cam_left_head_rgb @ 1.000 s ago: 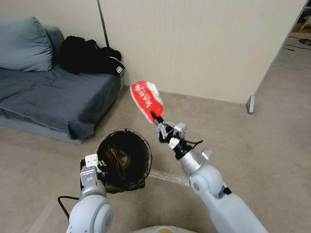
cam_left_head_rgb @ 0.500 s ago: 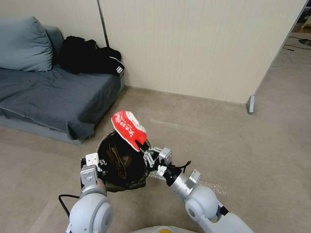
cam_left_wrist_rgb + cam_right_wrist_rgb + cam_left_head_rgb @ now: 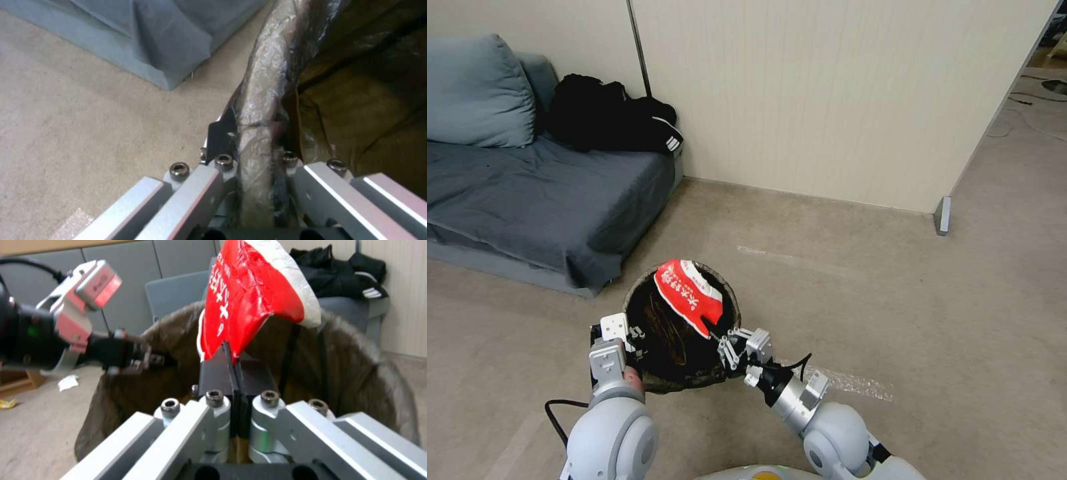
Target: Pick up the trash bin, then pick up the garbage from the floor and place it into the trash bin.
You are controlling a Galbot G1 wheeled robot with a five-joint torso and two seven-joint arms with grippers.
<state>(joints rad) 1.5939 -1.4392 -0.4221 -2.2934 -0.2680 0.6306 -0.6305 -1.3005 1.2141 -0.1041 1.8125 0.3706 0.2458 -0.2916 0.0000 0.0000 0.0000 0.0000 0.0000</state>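
Head view: beige carpet [image 3: 894,320], grey sofa [image 3: 527,193], perhaps panelled wall [image 3: 827,93].

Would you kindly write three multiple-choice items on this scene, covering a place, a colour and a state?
1. Where is the wrapper?
A. On the sofa
B. Over the bin's mouth
C. Flat on the floor

2. What is the wrapper's main colour?
A. Red
B. Green
C. Blue

3. How is the left gripper?
A. Open above the floor
B. Shut on the wrapper
C. Shut on the bin's rim

Answers:
1 B: the wrapper hangs over the bin, pinched at one corner by the right gripper.
2 A: it is red with white print and a white edge.
3 C: the left gripper clamps the bag-lined rim between its fingers.
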